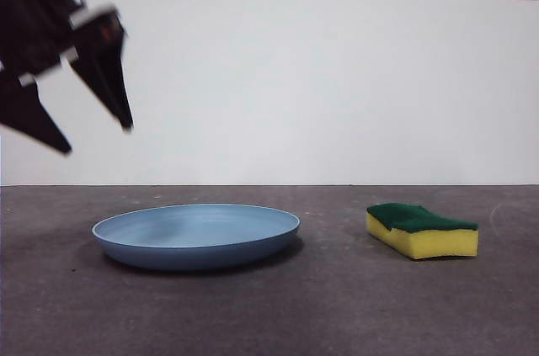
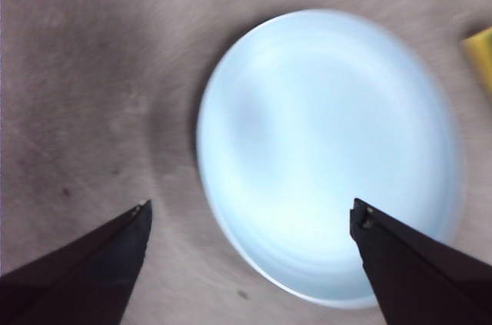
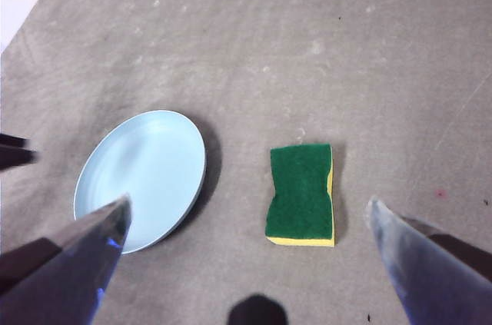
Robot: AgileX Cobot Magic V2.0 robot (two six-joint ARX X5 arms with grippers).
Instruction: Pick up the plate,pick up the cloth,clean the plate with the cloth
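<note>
hovering high at the left of the front view, the left gripper [image 1: 99, 140] is hanging in the air with its two black jaws spread wide apart and nothing between them. it is sitting above and just left of the light-blue plate [image 1: 196, 236], not touching it. in its own wrist view the left gripper [image 2: 250, 213] is looking down on the plate [image 2: 327, 152], which is lying flat on the grey table [image 1: 269, 314]. further right, well apart from the plate, the yellow sponge [image 1: 422, 230] is resting on the table with its dark green scouring side up. the right gripper [image 3: 247, 216] is waiting high above the table, its jaws standing wide apart and holding nothing, framing the plate [image 3: 141, 179] and the sponge [image 3: 301, 194] far below.
</note>
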